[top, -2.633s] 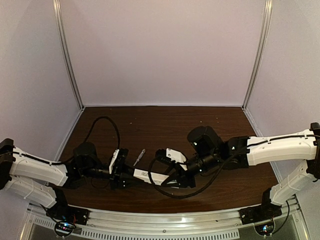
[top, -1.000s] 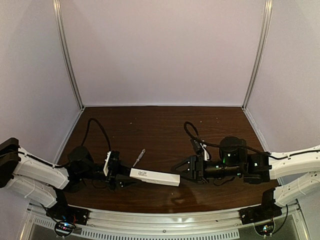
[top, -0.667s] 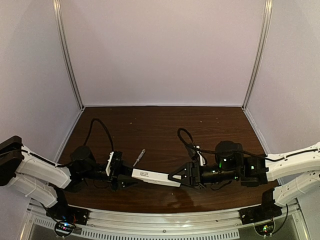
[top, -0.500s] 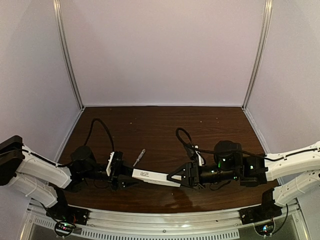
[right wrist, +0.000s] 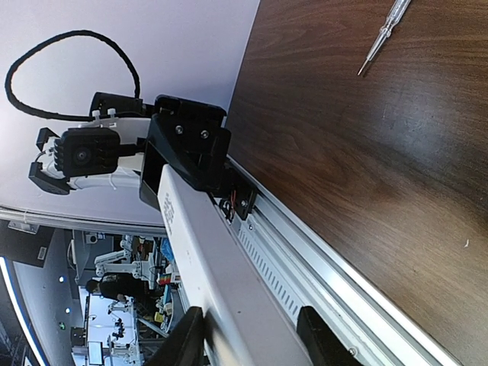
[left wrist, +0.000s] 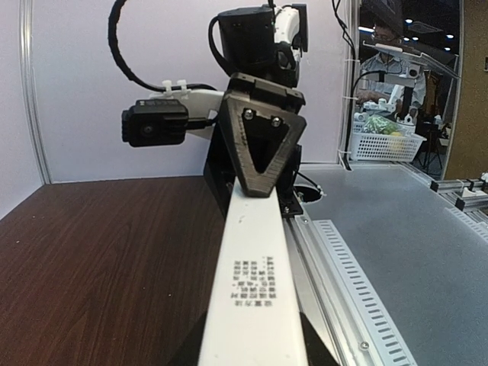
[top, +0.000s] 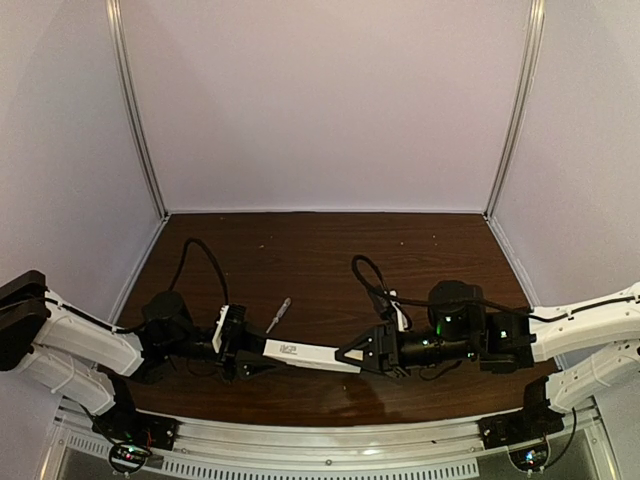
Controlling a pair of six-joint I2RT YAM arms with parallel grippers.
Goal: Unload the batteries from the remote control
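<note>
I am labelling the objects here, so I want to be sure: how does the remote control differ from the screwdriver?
The remote control is a white bar; the screwdriver is far thinner and shorter, with a pale handle. The remote control is off the table, its ends between the left end effector and the right end effector; the screwdriver lies free on the table. Both are long, narrow and light in colour.
</note>
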